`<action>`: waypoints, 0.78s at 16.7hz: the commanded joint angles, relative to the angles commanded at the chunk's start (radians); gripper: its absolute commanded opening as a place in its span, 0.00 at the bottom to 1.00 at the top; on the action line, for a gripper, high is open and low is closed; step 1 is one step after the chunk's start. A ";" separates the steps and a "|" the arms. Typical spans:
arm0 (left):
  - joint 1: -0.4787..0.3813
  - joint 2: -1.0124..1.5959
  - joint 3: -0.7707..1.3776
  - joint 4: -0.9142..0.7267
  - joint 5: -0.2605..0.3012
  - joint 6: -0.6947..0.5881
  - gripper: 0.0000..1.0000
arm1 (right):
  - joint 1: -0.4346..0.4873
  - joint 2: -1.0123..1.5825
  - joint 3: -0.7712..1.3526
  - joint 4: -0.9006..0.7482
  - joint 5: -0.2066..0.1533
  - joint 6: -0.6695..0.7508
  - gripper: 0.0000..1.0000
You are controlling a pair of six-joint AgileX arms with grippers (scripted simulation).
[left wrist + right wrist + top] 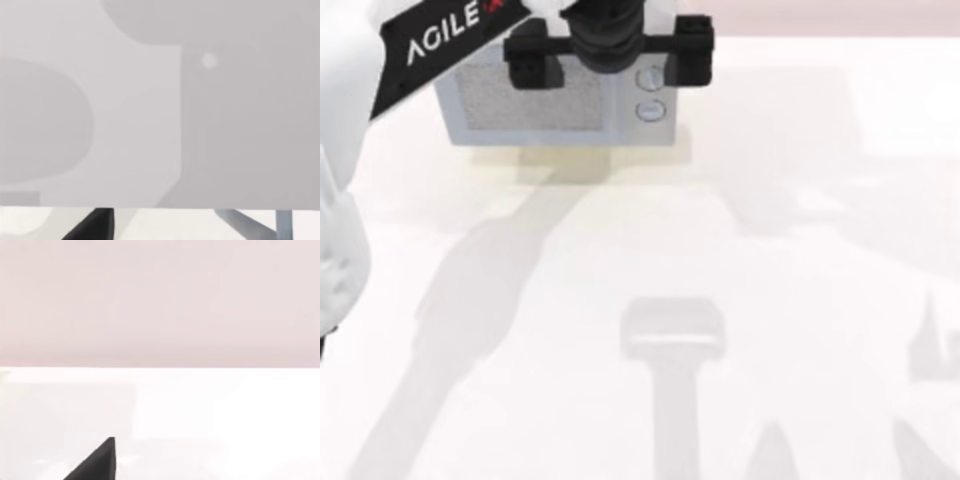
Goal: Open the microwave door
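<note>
1. Left pincer (608,55): black, two-fingered, on the white AgileX arm, at the far back of the pale bench (740,300), a little left of centre. Fingers spread wide, released, holding nothing.
2. Small boxy light-grey microwave (560,125): directly beneath the left pincer, front facing the camera.
3. Flat light-grey microwave door (530,105) with speckled mesh window: below the pincer, lying flush, closed.
4. Two round knobs (650,95): just under the pincer's right finger.
5. Right pincer: only a black fingertip (97,462) shows in its wrist view; state cannot be told.
</note>
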 joint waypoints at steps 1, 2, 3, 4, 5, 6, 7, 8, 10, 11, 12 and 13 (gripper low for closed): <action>0.000 0.000 0.000 0.000 0.000 0.000 0.85 | 0.000 0.000 0.000 0.000 0.000 0.000 1.00; 0.000 0.000 0.000 0.000 0.000 0.000 0.77 | 0.000 0.000 0.000 0.000 0.000 0.000 1.00; 0.000 0.000 0.000 0.000 0.000 0.000 0.70 | 0.000 0.000 0.000 0.000 0.000 0.000 1.00; 0.000 0.000 0.000 0.000 0.000 0.000 0.62 | 0.000 0.000 0.000 0.000 0.000 0.000 1.00; 0.000 0.000 0.000 0.000 0.000 0.000 0.55 | 0.000 0.000 0.000 0.000 0.000 0.000 1.00; 0.000 0.000 0.000 0.000 0.000 0.000 0.47 | 0.000 0.000 0.000 0.000 0.000 0.000 1.00; 0.000 0.000 0.000 0.000 0.000 0.000 0.40 | 0.000 0.000 0.000 0.000 0.000 0.000 1.00; 0.000 0.000 0.000 0.000 0.000 0.000 0.32 | 0.000 0.000 0.000 0.000 0.000 0.000 1.00; 0.000 0.000 0.000 0.000 0.000 0.000 0.17 | 0.000 0.000 0.000 0.000 0.000 0.000 1.00; 0.000 0.000 0.000 0.000 0.000 0.000 0.10 | 0.000 0.000 0.000 0.000 0.000 0.000 1.00; 0.000 0.000 0.000 0.000 0.000 0.000 0.02 | 0.000 0.000 0.000 0.000 0.000 0.000 1.00; 0.000 0.000 0.000 0.000 0.000 0.000 0.00 | 0.000 0.000 0.000 0.000 0.000 0.000 1.00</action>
